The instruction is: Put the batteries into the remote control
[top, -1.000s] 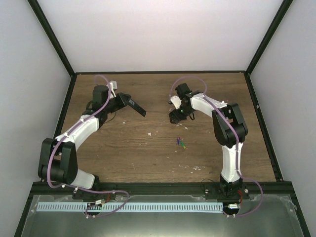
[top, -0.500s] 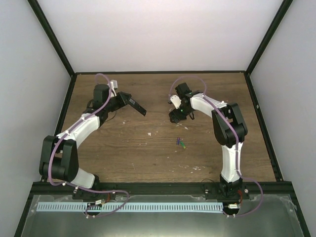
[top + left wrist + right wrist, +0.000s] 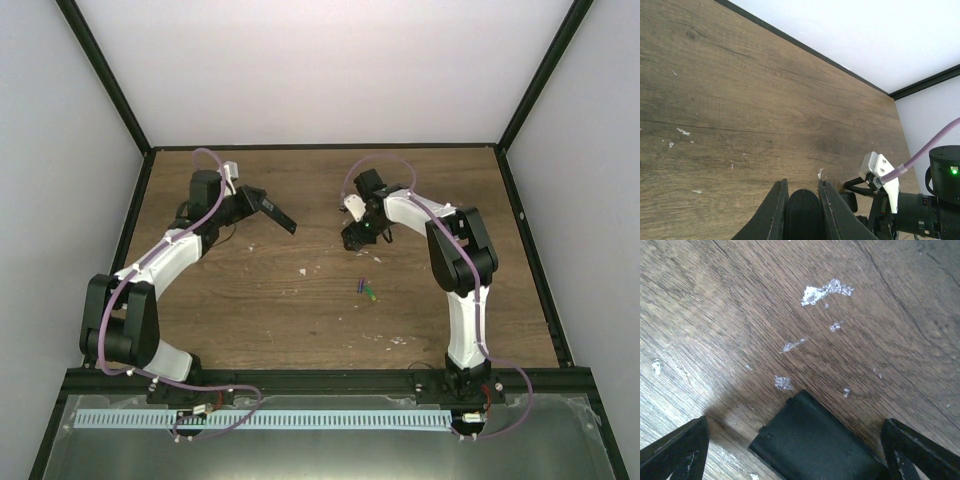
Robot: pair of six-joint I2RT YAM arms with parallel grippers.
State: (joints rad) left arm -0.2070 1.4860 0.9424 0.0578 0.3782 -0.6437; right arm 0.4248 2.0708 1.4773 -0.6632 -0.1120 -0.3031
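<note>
My left gripper (image 3: 250, 204) is shut on one end of the black remote control (image 3: 276, 217) and holds it above the table at the back left. In the left wrist view the remote's rounded end (image 3: 802, 214) sits between the closed fingers (image 3: 774, 212). The blue-purple battery (image 3: 361, 284) and the green battery (image 3: 371, 294) lie together on the wood near the middle. My right gripper (image 3: 352, 238) is low over the table, behind the batteries. Its jaws are open wide in the right wrist view (image 3: 795, 460), on either side of a flat black plastic cover piece (image 3: 815, 445) lying on the wood.
Pale specks of debris (image 3: 826, 291) are scattered over the wooden table (image 3: 250, 300). A black frame (image 3: 320, 148) edges the table in front of white walls. The right arm's wrist and purple cable (image 3: 920, 200) show in the left wrist view.
Almost nothing. The right gripper has shifted very slightly over the table. The left arm still holds the remote in about the same place.
</note>
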